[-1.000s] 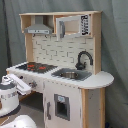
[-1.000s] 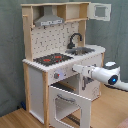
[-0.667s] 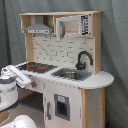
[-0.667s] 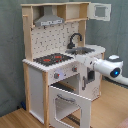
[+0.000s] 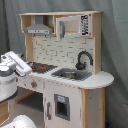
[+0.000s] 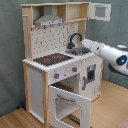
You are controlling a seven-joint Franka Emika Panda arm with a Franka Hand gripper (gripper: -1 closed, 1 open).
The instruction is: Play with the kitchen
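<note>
Against the grey curtain stands the kitchen (image 5: 67, 70) (image 6: 62, 60), its oven door (image 6: 70, 104) swung out sideways open in the second exterior view. At the second exterior view's right the white arm (image 6: 107, 51) is held up in front of the kitchen, clear of the counter; I cannot tell how its pincer is set.

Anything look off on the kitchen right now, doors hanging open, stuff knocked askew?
Two doors on the kitchen stand open. In the second exterior view the oven door is swung out from the front, and the upper cabinet door juts out at the top corner. Nothing looks spilled or broken. The arm is held up in front of the kitchen.
</note>
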